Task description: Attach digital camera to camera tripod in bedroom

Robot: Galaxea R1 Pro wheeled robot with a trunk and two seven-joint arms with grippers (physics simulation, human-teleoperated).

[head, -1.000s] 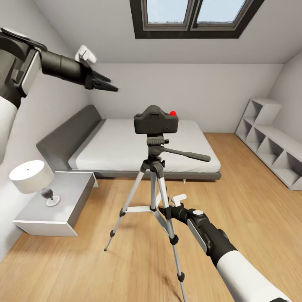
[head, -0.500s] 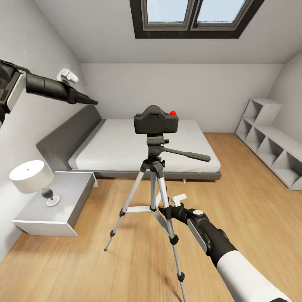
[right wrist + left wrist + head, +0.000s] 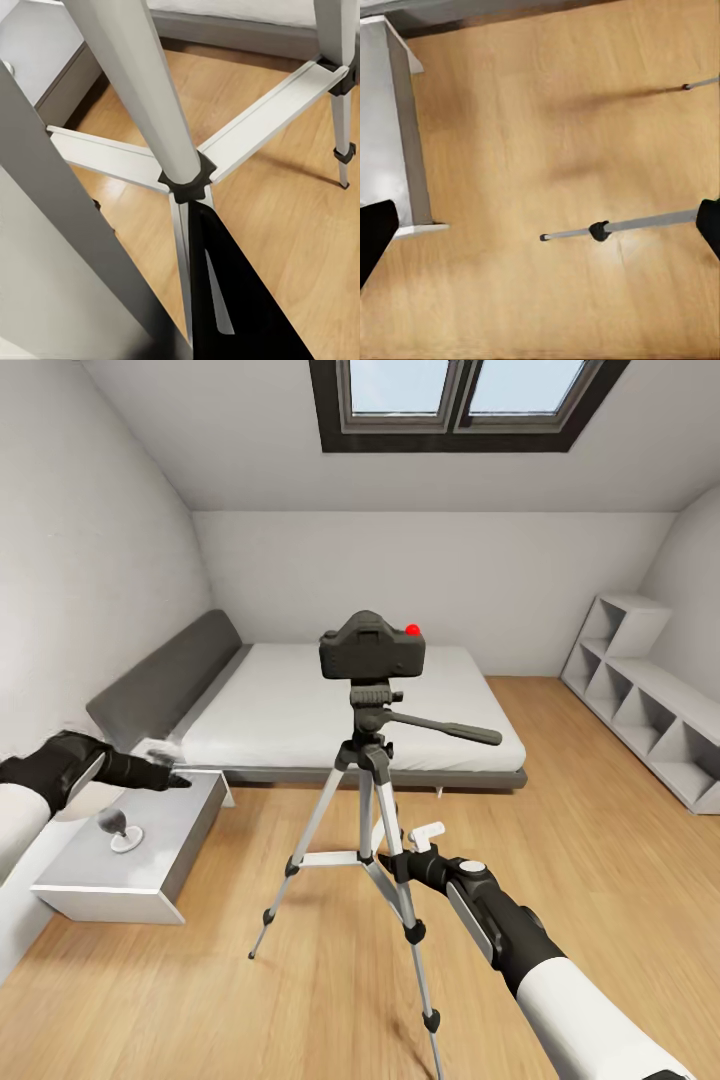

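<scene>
Well, digital camera (image 3: pixel 372 645) sits on camera tripod (image 3: pixel 372 800) head, top-heavy imo; grab it by the sides. Right gripper (image 3: pixel 392 857) at 6 o'clock, left gripper (image 3: pixel 170 781) at 9, can't tell either claw's state.

Left tool (image 3: pixel 178 782) dropped from high near sloped wall to above nightstand (image 3: pixel 150 860), covering lamp.

The digital camera (image 3: pixel 372 645), boxy and black with a red dot on top, sits upright on the camera tripod (image 3: pixel 372 800), silver legs spread on the wood floor near the bed's foot, handle pointing right.
</scene>
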